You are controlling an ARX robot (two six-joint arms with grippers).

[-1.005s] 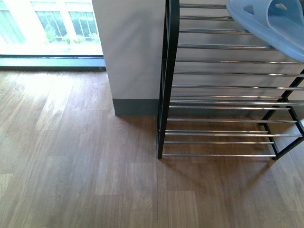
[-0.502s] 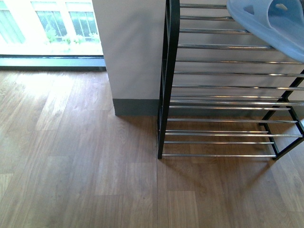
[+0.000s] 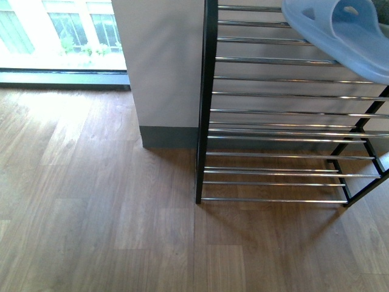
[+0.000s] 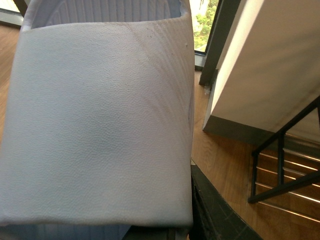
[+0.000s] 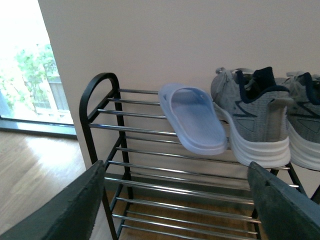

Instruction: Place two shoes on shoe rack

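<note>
One pale blue slide fills the left wrist view, its broad strap close to the camera, with my left gripper shut on it; only a dark finger shows beside it. A second pale blue slide lies on the top shelf of the shoe rack, its heel end overhanging the front bar. Beside it on that shelf stand two grey sneakers. My right gripper is open, facing the rack at a distance with nothing between its fingers.
A white wall column with a grey skirting board stands just left of the rack. A bright window is at the far left. Brown wood flooring spreads in front of the rack. The rack's lower shelves hold nothing.
The front view has shifted slightly, so the rack, the column and the slide on the shelf sit a little further left in the picture than before.
</note>
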